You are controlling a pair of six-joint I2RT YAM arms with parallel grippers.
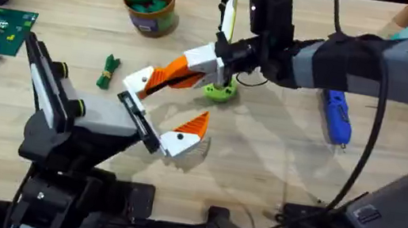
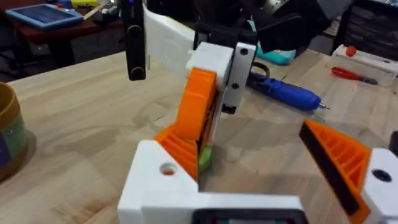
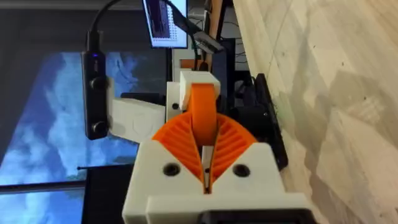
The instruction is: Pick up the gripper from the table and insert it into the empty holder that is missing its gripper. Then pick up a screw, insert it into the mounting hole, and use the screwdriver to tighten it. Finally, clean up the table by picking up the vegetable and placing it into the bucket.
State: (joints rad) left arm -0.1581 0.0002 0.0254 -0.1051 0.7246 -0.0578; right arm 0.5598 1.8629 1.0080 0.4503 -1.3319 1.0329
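Though no label reads, right pincer clamped on the gripper; left pincer of unclear spread.

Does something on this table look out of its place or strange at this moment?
Yes, two things. The dark green vegetable lies loose on the table, well outside the bucket. The orange finger is held tilted above the table in the right tool and is not yet mounted.
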